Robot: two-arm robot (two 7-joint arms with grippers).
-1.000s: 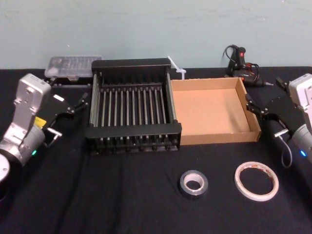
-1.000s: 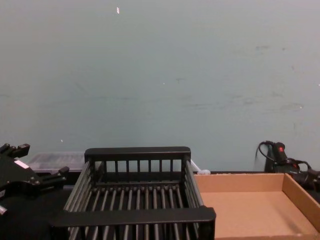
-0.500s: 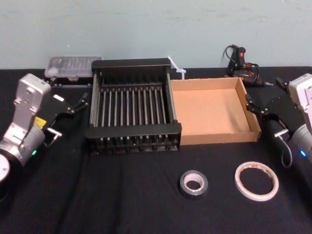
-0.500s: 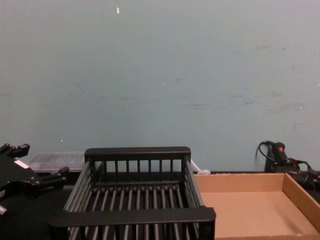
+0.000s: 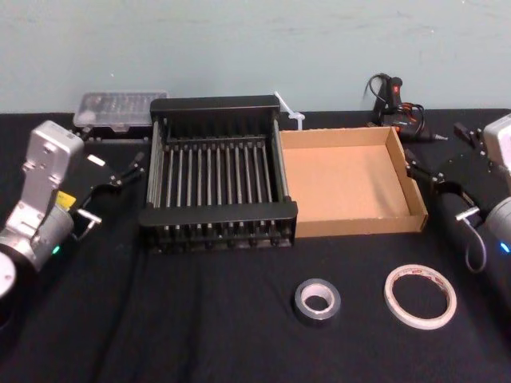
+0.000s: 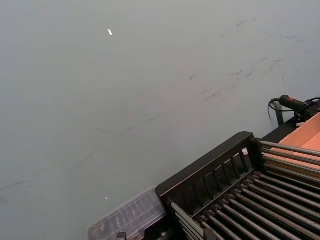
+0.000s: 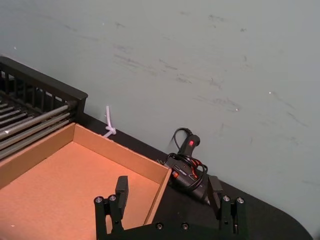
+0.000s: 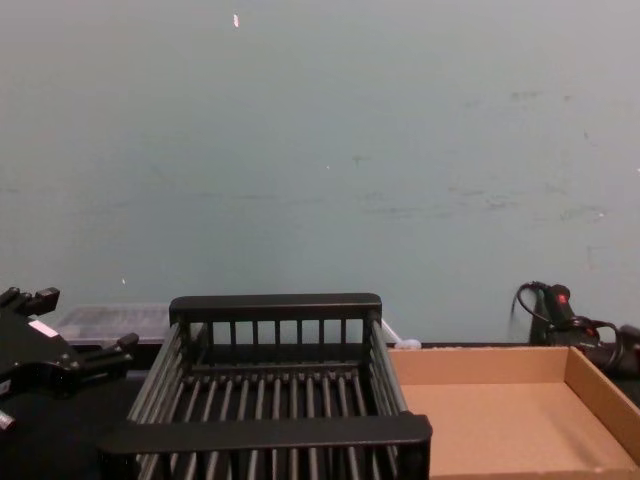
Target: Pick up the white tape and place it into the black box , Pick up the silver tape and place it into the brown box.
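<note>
1. Your left gripper (image 5: 120,185) hangs over the table (image 5: 200,327) just to the left of the black box (image 5: 215,214). Its jaws are spread apart and hold nothing. The chest view shows it low at the left edge.
2. Your right gripper (image 7: 167,192) sits just outside the right wall of the brown box (image 5: 343,183), near that box's far corner. In the right wrist view its jaws stand wide, with nothing gripped.
3. The white tape (image 5: 390,297) lies flat on the table at the near right. It is in front of the brown box's right corner and well apart from both grippers.
4. The silver tape (image 5: 299,302) lies flat to the left of the white tape, near it but not touching. It is in front of the spot where the two boxes meet.
5. The black box and the brown box stand side by side, wall against wall, with the black one on your left.
6. A glue gun (image 7: 187,167) with its cable lies behind the brown box's far right corner. A clear plastic case (image 5: 120,108) sits behind the black box's far left corner.
</note>
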